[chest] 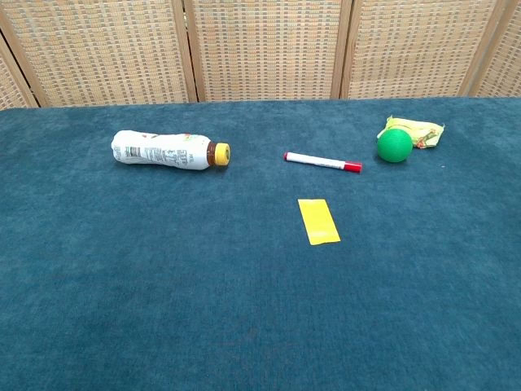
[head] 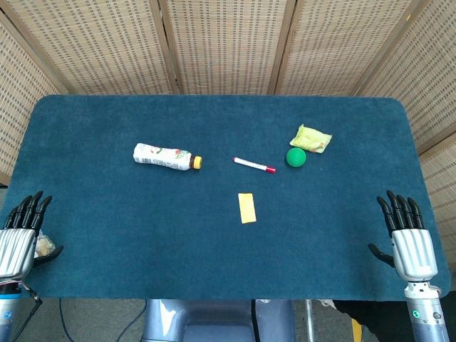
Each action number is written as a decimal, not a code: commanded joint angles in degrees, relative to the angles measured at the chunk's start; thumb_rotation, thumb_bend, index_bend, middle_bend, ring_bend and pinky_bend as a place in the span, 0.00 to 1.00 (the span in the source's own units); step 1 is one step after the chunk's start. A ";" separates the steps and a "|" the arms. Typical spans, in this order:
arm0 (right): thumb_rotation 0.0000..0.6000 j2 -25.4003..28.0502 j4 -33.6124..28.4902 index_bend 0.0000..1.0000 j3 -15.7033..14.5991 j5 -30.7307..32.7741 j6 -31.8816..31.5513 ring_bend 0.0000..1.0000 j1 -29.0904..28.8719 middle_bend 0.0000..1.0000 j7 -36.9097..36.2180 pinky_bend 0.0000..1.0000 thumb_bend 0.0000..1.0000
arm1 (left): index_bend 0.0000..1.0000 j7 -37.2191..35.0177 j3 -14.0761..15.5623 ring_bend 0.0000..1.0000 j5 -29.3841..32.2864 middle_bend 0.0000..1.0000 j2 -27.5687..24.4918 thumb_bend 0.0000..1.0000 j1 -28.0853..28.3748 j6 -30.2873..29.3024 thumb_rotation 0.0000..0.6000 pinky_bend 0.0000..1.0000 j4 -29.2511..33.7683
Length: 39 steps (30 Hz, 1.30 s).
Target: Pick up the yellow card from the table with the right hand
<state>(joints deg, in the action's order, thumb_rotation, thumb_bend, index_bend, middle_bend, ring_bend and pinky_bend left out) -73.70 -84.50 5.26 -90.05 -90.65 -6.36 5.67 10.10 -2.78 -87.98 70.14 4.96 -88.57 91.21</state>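
Right hand (head: 410, 239): fingers spread, holding nothing, at the table's near right edge.
Left hand (head: 20, 235): likewise empty, near left edge.
Yellow card: flat rectangular yellow card (chest: 318, 221) lies mid-table on blue cloth, just below a red-capped marker (chest: 322, 162).
Progress: nothing begun; reach, grasp and lift all remain.

We see neither hand in the chest view; in the head view the left hand (head: 20, 239) is cut at the wrist by the frame's left and bottom edges, and a pale object beside its thumb is too small to identify. The bottle (head: 162, 157) label print is unreadable in both views. The green ball (chest: 395, 145) hides part of the yellow-green packet (chest: 421, 132), whose contents we cannot tell.
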 commanded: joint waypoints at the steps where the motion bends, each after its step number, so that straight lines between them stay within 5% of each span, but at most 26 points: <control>1: 1.00 -0.05 0.07 0.05 -0.04 0.03 0.12 0.00 -0.02 0.00 0.18 0.00 0.16 | 0.00 -0.02 -0.02 0.00 0.01 0.00 -0.01 0.06 -0.01 -0.03 1.00 0.11 -0.03; 39: 1.00 0.83 -0.14 0.05 -0.95 -1.79 3.93 0.00 -2.26 0.00 -2.73 0.00 0.16 | 0.00 0.72 -0.41 0.00 0.78 0.00 -0.41 0.06 -0.33 -0.41 1.00 0.11 0.74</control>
<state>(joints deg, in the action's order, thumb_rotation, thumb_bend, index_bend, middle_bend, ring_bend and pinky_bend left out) -73.09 -84.66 4.47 -91.57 -87.54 -8.03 3.38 10.84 -3.18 -87.22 69.74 4.63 -88.97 91.94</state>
